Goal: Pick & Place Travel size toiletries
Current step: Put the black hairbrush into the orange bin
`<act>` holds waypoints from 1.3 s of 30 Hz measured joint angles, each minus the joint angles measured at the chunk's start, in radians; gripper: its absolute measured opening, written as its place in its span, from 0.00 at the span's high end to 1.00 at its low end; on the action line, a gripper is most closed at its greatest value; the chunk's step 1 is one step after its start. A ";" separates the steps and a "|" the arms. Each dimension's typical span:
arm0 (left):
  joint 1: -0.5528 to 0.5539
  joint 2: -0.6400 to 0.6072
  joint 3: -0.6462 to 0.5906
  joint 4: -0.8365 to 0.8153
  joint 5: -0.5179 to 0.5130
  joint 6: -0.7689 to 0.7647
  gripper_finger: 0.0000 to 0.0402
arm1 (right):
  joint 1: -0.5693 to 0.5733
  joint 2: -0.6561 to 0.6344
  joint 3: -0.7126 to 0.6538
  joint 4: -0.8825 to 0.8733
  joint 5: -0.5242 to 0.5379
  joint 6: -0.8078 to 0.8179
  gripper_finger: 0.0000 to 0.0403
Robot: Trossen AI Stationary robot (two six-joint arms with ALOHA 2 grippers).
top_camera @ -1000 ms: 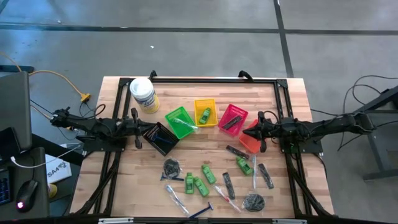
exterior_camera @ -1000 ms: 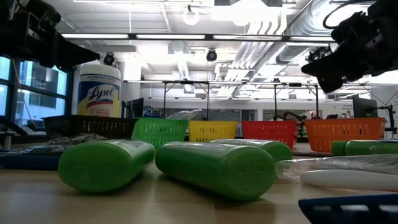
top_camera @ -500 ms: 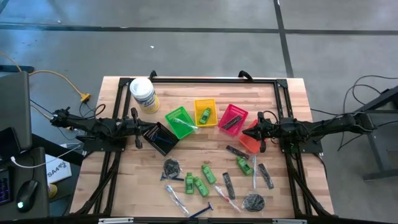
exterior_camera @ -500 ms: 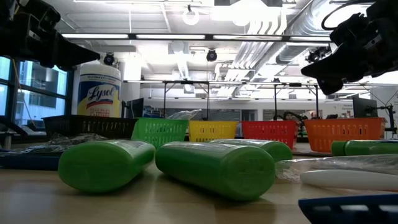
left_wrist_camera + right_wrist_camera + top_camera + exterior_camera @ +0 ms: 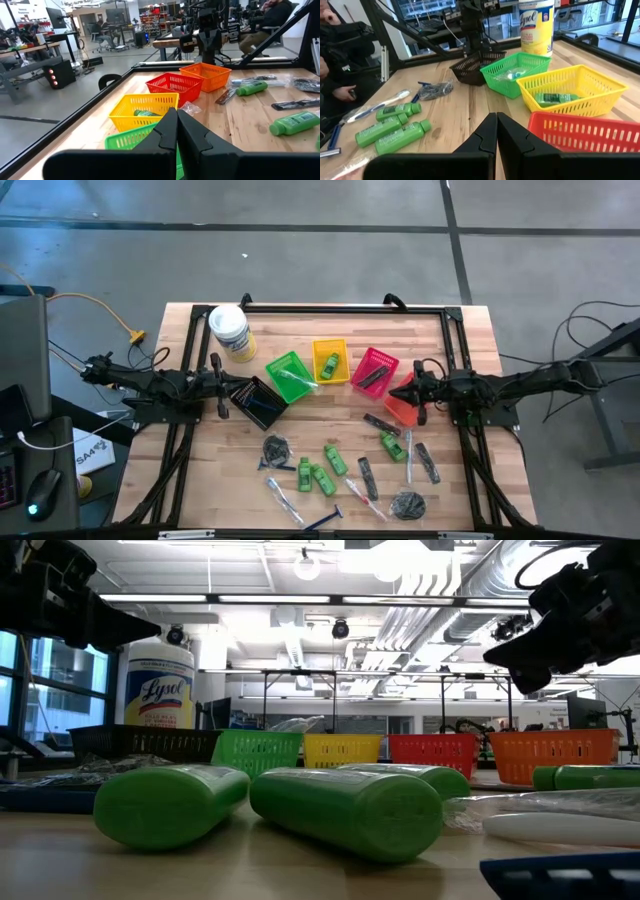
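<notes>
While most of the travel size toiletries [image 5: 340, 470] lie loose across the near half of the table [image 5: 460, 340], a few are sorted: I see a green mini bottle [image 5: 330, 364] in the yellow basket [image 5: 331, 344], a dark comb-like piece in the red basket [image 5: 374, 370], and a clear packet in the green basket [image 5: 290, 375]. These baskets sit in a row between my two arms, within reach of both, which I judge is why they are laid out so. My left gripper [image 5: 243, 391] hangs over the black basket [image 5: 258, 402] with fingers pressed together and nothing between them. My right gripper [image 5: 397, 394] hangs over the orange basket [image 5: 403, 410], likewise closed and empty. Beyond them, a white tub [image 5: 229, 330] stands at the far left corner. I can make out a blue piece inside the black basket, though not what else may lie there, and the orange basket looks empty; the grippers cover part of both, and the low view is blocked by green bottles up close.
</notes>
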 joint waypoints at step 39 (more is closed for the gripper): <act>0.000 0.000 0.001 -0.012 0.001 0.000 1.00 | 0.013 0.076 0.003 0.119 -0.180 0.099 0.99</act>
